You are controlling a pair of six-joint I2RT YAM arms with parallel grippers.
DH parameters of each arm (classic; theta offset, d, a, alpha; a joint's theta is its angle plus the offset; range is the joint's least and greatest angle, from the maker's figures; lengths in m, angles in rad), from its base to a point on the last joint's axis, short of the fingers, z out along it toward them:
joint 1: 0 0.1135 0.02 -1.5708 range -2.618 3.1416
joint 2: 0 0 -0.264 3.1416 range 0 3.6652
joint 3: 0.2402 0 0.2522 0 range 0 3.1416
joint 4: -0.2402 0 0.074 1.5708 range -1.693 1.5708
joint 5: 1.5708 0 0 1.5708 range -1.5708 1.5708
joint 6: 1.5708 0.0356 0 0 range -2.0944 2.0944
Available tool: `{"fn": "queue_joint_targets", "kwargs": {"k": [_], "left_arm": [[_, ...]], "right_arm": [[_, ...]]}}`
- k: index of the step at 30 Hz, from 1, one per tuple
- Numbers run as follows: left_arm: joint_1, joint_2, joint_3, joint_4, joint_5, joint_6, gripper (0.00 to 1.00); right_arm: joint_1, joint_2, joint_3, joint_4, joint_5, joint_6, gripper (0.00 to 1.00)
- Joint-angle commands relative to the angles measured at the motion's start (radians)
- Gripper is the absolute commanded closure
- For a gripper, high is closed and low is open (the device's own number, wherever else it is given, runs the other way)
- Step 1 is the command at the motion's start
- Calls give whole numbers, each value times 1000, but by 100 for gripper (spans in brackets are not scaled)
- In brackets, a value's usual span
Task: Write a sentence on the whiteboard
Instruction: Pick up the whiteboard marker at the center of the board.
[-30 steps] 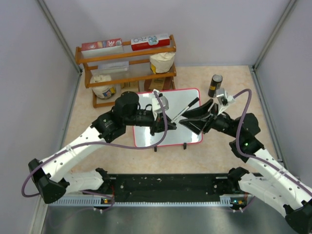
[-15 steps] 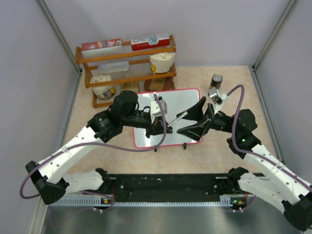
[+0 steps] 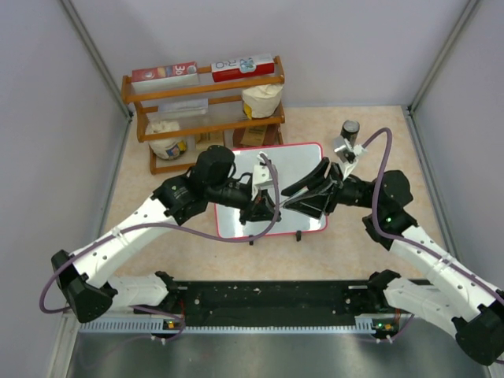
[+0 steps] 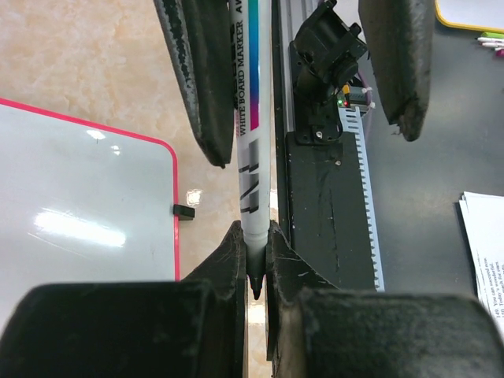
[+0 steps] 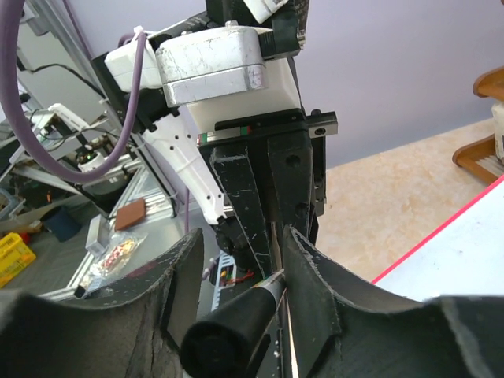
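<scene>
The whiteboard [image 3: 299,157] lies flat mid-table, white with a red-pink frame; no writing shows on its visible parts. It also shows in the left wrist view [image 4: 79,213] and the right wrist view [image 5: 465,252]. My left gripper [image 3: 266,211] is shut on a whiteboard marker [image 4: 253,142] near its black tip, over the board's near edge. My right gripper [image 3: 287,199] is open, its fingers [image 4: 209,87] on either side of the marker's barrel. The marker's black rear end [image 5: 232,335] sits between my right gripper's [image 5: 240,236] open jaws, near one finger. Both arms hide the board's middle.
A wooden rack [image 3: 205,102] with boxes and bags stands behind the board at the left. A dark can [image 3: 348,132] stands at the back right. A black rail [image 3: 268,299] runs along the near edge. A black clip foot [image 4: 183,211] sticks out from the board's frame.
My right gripper has barely moved and straddles the marker. My left gripper has shifted slightly nearer, still holding the marker.
</scene>
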Motion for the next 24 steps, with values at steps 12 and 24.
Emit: {"fn": "queue_joint_targets", "kwargs": {"k": [12, 24], "left_arm": [[3, 15, 62, -30, 41, 26, 100], [3, 7, 52, -45, 41, 31, 100]], "right_arm": [[6, -33, 49, -165, -15, -137, 67], [5, -62, 52, -203, 11, -146, 78]]}}
